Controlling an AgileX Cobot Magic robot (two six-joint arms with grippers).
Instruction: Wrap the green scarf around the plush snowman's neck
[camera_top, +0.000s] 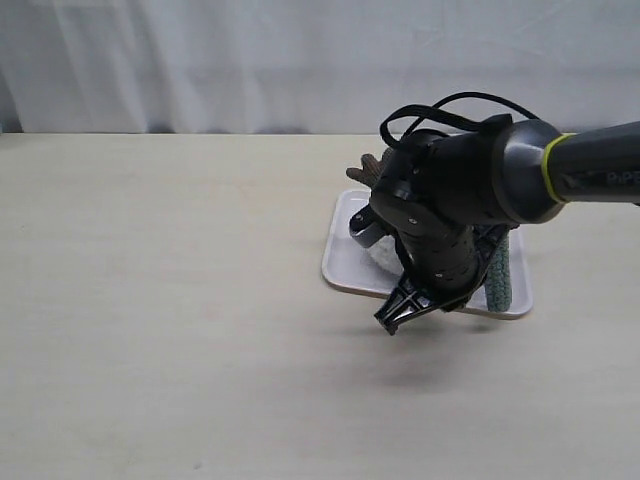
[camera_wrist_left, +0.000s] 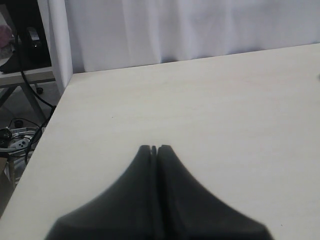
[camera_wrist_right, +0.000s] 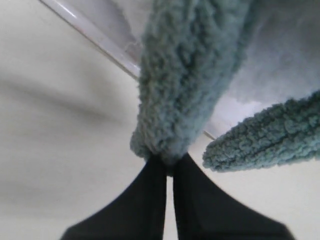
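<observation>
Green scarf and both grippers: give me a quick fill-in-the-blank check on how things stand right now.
1. The right gripper is ____ on one end of the green scarf.
2. The left gripper hangs shut over bare table and holds ____.
3. The tray beneath the right arm is ____ in colour.
Missing words: shut; nothing; white.

Tray: white rectangular plastic tray (camera_top: 345, 268) with rounded corners, under and behind the right gripper (camera_top: 392, 320).
Table: pale wood-grain tabletop (camera_top: 150, 330), beneath the right gripper and the left gripper (camera_wrist_left: 154, 148).
Backdrop: white pleated cloth curtain (camera_top: 200, 60), beyond the table's far edge, ahead of the left gripper.
Floor: black cables (camera_wrist_left: 17, 137), past the table's side edge, below the left gripper's level.
</observation>
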